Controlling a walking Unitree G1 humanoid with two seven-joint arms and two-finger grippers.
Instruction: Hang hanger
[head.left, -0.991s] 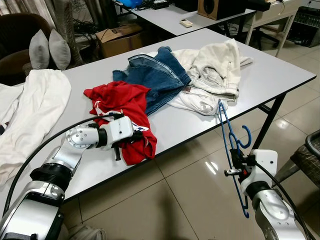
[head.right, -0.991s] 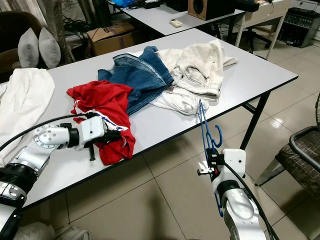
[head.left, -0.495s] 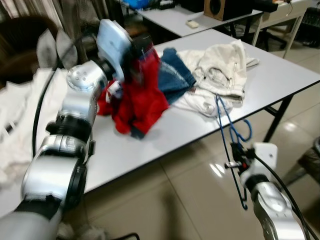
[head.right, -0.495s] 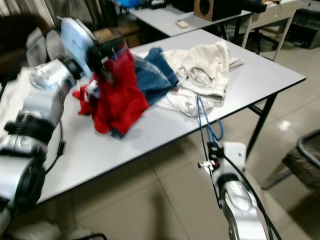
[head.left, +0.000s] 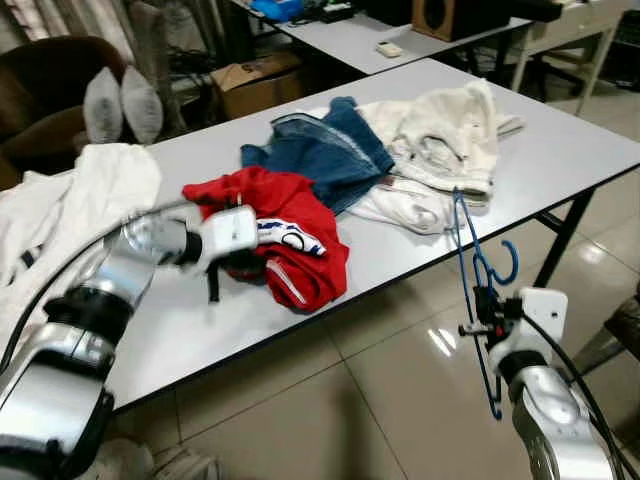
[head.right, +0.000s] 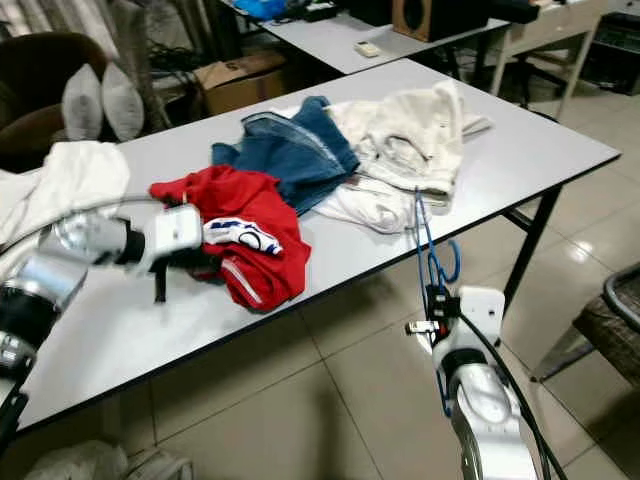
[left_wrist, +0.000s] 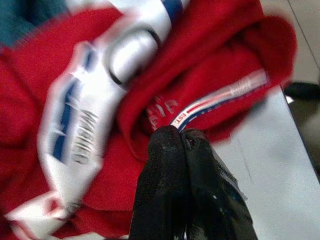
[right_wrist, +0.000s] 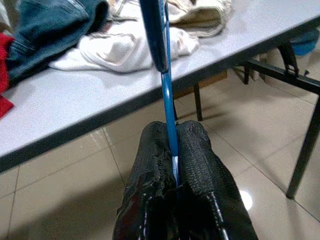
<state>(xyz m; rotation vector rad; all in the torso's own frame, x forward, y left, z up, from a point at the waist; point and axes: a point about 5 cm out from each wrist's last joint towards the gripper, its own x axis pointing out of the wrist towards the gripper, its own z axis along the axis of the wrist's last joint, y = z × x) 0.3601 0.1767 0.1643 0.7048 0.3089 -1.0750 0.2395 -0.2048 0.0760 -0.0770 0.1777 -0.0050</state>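
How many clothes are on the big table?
5: red shirt near the left gripper, blue jeans behind it, two whitish garments rightward, white cloth far left. More may be hidden underneath.

My right gripper (head.right: 432, 312) is hanging out off the table's (head.right: 520, 150) near edge, pinching a blue hanger (head.right: 430, 262) that's sticking up. My left gripper (head.right: 200, 262) is just above a crumpled red shirt (head.right: 240, 235), with jeans (head.right: 285, 150) and white clothes (head.right: 410, 135) piled behind.
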